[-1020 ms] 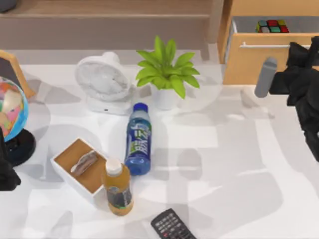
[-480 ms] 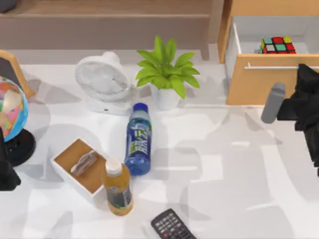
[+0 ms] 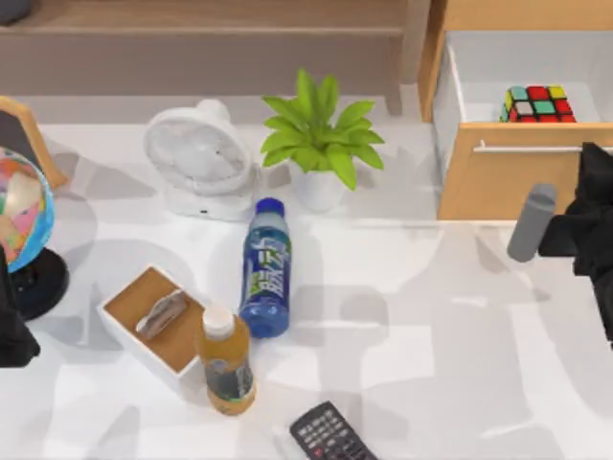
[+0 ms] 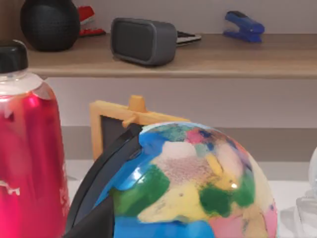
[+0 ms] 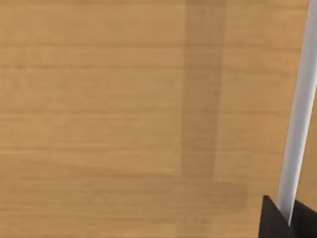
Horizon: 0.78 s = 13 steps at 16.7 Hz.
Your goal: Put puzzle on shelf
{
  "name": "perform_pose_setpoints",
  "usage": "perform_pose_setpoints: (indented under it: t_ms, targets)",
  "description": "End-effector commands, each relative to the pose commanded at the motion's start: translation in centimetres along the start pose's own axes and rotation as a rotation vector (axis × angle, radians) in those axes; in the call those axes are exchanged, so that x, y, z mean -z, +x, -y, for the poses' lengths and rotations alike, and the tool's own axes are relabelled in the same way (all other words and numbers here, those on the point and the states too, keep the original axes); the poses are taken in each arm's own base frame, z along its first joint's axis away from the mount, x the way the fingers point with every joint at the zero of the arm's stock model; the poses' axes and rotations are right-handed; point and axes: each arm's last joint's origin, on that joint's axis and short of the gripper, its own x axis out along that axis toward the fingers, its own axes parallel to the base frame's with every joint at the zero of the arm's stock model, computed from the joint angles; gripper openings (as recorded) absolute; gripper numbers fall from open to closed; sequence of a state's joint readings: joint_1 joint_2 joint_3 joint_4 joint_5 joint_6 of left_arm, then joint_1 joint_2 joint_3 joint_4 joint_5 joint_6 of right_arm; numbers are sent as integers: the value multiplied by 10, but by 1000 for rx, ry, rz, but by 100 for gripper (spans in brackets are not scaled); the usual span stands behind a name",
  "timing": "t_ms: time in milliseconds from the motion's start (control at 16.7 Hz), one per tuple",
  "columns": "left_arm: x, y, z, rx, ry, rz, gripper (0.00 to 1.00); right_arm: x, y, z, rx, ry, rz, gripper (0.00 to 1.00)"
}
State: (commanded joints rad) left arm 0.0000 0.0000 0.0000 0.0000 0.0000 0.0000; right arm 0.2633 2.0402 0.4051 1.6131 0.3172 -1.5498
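The right gripper is clenching the drawer handle, exposing the puzzle lying inside at the table's far right. Next move, by judgement: releasing the handle, then grasping the puzzle for the shelf. The left arm is sitting parked at the left edge.

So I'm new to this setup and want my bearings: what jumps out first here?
The puzzle sits in the open drawer at the table's far right, with the right gripper at the drawer's metal handle. Mid-table, a green plant stands beside a white fan, and a colourful globe sits at the left edge.
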Motion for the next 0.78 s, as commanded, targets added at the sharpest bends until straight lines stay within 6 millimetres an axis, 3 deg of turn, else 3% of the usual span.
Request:
perform_pose_setpoints:
  t_ms: [240,480,780]
  targets:
    - [0,0,0,0,0,0,100,0,-33,1,5,-1,10,0]
    - [0,0,0,0,0,0,100,0,-35,2,7,0,11,0]
    - [0,0,0,0,0,0,100,0,-35,2,7,0,11,38]
